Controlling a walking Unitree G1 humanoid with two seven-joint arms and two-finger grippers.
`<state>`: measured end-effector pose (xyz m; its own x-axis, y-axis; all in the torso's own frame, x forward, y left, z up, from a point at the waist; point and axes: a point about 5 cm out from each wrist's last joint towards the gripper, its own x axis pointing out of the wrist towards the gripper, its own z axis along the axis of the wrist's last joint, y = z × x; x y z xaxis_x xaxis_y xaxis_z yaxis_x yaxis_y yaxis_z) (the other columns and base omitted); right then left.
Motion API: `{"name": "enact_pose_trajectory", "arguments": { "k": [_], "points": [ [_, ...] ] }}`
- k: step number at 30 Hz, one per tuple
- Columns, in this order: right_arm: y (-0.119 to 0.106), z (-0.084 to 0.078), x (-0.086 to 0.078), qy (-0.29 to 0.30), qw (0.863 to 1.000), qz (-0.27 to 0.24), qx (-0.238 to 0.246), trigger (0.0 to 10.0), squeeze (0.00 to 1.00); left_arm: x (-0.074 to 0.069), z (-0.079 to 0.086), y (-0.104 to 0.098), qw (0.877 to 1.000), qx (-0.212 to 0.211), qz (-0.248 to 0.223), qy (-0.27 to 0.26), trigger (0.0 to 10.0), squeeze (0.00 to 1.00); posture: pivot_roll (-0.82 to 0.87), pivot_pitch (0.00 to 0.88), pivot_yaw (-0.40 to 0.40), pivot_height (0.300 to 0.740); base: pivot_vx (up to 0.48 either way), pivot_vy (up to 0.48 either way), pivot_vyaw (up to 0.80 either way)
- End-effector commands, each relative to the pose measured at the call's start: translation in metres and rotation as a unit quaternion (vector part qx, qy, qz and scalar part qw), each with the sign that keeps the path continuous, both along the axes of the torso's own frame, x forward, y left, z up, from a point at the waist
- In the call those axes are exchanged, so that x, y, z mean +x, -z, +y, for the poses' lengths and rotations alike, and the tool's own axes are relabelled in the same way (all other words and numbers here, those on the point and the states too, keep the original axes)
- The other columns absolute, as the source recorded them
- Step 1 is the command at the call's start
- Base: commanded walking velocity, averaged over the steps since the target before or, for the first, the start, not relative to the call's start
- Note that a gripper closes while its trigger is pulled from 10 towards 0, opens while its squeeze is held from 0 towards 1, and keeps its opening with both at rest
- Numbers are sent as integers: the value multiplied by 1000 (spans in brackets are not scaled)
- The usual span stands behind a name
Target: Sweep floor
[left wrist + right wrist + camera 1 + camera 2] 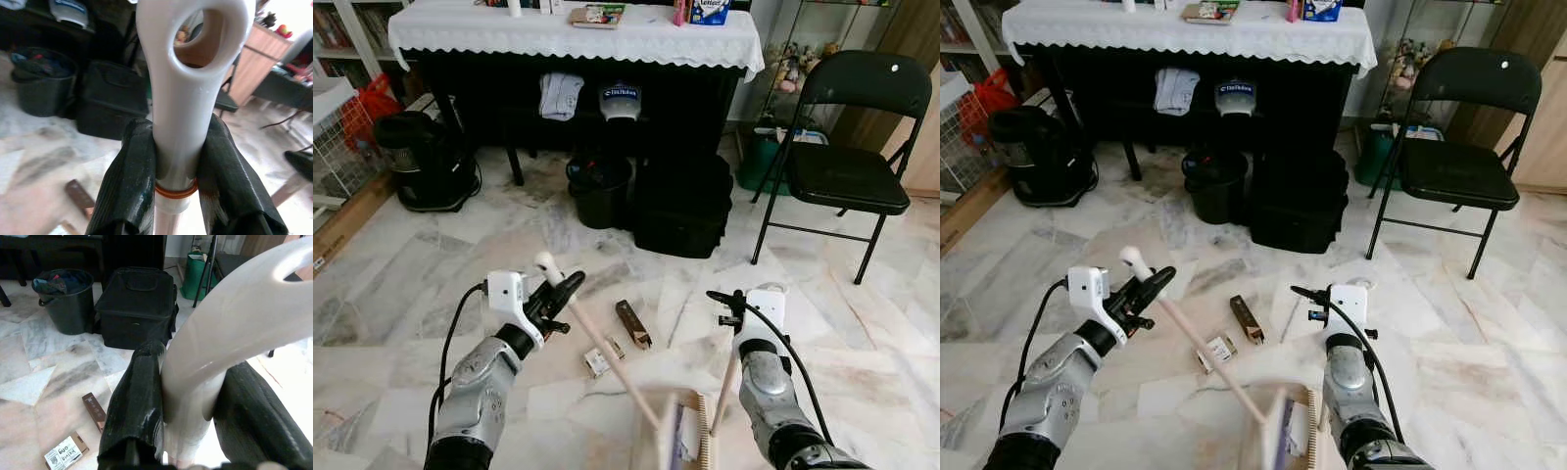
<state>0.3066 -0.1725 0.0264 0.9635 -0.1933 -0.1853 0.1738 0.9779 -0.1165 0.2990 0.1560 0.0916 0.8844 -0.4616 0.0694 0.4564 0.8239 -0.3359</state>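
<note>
Left wrist view: left gripper (176,181) clamps broom handle (188,98).

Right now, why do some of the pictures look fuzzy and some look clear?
Left eye view: floor and brown box are sharp. Left wrist view: white broom handle and fingers are close; the room behind blurs. Right wrist view: pale handle is sharp; black bin stays clear.
</note>
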Motion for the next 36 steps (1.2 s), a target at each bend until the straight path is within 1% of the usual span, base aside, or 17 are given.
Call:
{"name": "enact_pose_trajectory", "arguments": {
  "k": [1,4,5,7,8,9,11,12,13,18,21,23,29,30,31,33,36],
  "points": [
    [1,1,0,-1,1000,9,-5,10000,0,1,-3,-16,999,-29,-21,19,10000,0,135,33,-17,740,0,0,0],
    [1,1,1,-1,1000,8,-5,10000,0,4,-1,-20,999,-24,-32,6,10000,0,135,31,-16,740,0,0,0],
    [1,2,1,-2,1000,8,-4,10000,0,7,3,-21,999,-18,-36,-21,10000,0,136,30,-16,740,0,0,0],
    [1,2,1,-2,1000,8,-4,10000,0,7,3,-21,999,-18,-36,-21,10000,0,136,30,-16,740,0,0,0],
    [1,2,1,-2,1000,8,-4,10000,0,10,8,-20,998,-7,-37,-51,10000,0,136,30,-16,740,0,0,0],
    [1,2,1,-2,1000,9,-3,10000,0,17,29,-18,985,29,-42,-162,10000,0,133,22,-13,740,0,0,0],
    [1,2,1,-1,1000,9,-2,10000,0,18,42,-19,973,39,-44,-222,10000,0,132,19,-12,740,0,0,0],
    [1,2,1,-1,1000,9,-2,10000,0,18,42,-19,973,39,-44,-222,10000,0,132,19,-12,740,0,0,0],
    [1,2,1,-1,1000,8,-2,10000,0,17,46,-21,969,47,-50,-237,10000,0,132,18,-12,740,0,0,0],
    [0,2,2,-1,1000,8,-1,10000,0,15,48,-25,966,75,-60,-239,10000,0,136,13,-11,740,0,0,0],
    [-4,4,5,-1,1000,-5,7,10000,0,13,50,-30,956,100,-85,-263,10000,0,134,0,-10,740,0,0,0],
    [-4,4,5,-1,1000,-5,7,10000,0,13,50,-30,956,100,-85,-263,10000,0,134,0,-10,740,0,0,0],
    [-9,6,8,2,1000,-21,18,10000,0,15,48,-30,946,122,-102,-283,10000,0,129,0,-7,740,0,0,0],
    [-16,8,12,2,999,-38,33,10000,0,15,45,-28,942,138,-106,-287,10000,0,127,0,-5,740,0,0,0],
    [-16,8,12,2,999,-38,33,10000,0,15,45,-28,942,138,-106,-287,10000,0,127,0,-5,740,0,0,0],
    [-19,9,15,6,998,-45,53,10000,0,13,38,-22,944,156,-107,-271,10000,0,127,0,-5,740,0,0,0],
    [-21,9,16,10,997,-53,61,10000,0,11,35,-19,942,165,-107,-272,10000,0,120,0,-5,740,0,0,0]
  ]
}}
